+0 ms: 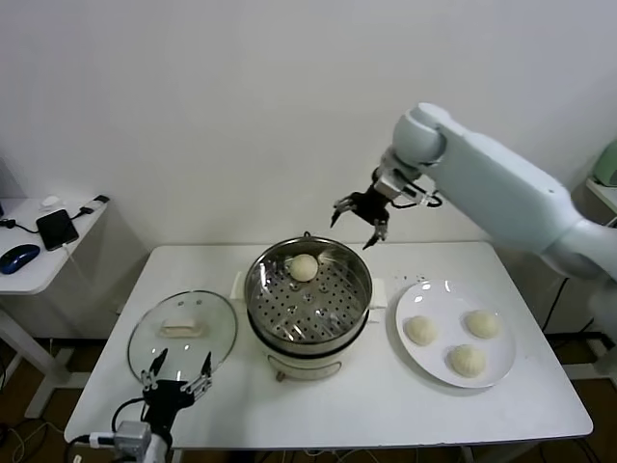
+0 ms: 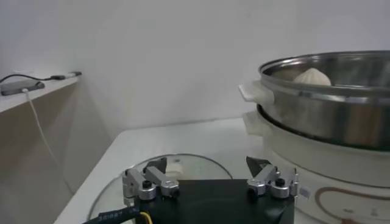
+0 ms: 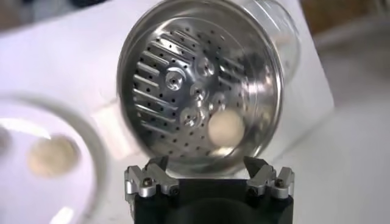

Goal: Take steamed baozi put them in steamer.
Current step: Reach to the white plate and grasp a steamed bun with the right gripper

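Round glass lid [image 1: 182, 331] on white table [image 1: 386, 405], white plate [image 1: 439, 362] right, phone [image 1: 58, 228] and blue mouse [image 1: 19, 258] on side desk [image 1: 43, 275]

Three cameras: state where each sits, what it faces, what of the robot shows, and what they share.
Head view: high, looking down at the table; both arms show.
Left wrist view: low by the glass lid, facing sideways at the steamer; left gripper open.
Right wrist view: above, looking down into the steamer; right gripper open, empty.
Shared: the one baozi in the steamer.
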{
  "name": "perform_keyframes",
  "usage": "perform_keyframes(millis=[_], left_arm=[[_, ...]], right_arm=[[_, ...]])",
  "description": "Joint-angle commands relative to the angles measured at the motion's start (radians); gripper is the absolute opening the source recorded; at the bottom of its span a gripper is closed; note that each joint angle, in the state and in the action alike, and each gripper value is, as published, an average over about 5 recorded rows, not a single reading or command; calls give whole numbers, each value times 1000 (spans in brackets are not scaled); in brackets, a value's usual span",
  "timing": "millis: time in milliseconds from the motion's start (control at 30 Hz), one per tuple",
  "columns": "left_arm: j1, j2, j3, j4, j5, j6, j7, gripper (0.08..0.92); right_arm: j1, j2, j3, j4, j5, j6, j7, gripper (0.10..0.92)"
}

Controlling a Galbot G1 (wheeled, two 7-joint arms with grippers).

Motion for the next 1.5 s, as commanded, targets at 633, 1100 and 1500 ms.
perform_keyframes(millis=[633,1100,1500], left_arm=[[12,9,-17,1,-12,2,1,823],[4,9,-21,27,-8,4,2,823],[0,3,-13,44,-1,3,2,823]], right_arm=[[-497,-227,197,206,-225,-511,89,823],[-575,-100,253,32,-308,-398,94,823],[-576,-53,254,-37,-346,-384,103,823]])
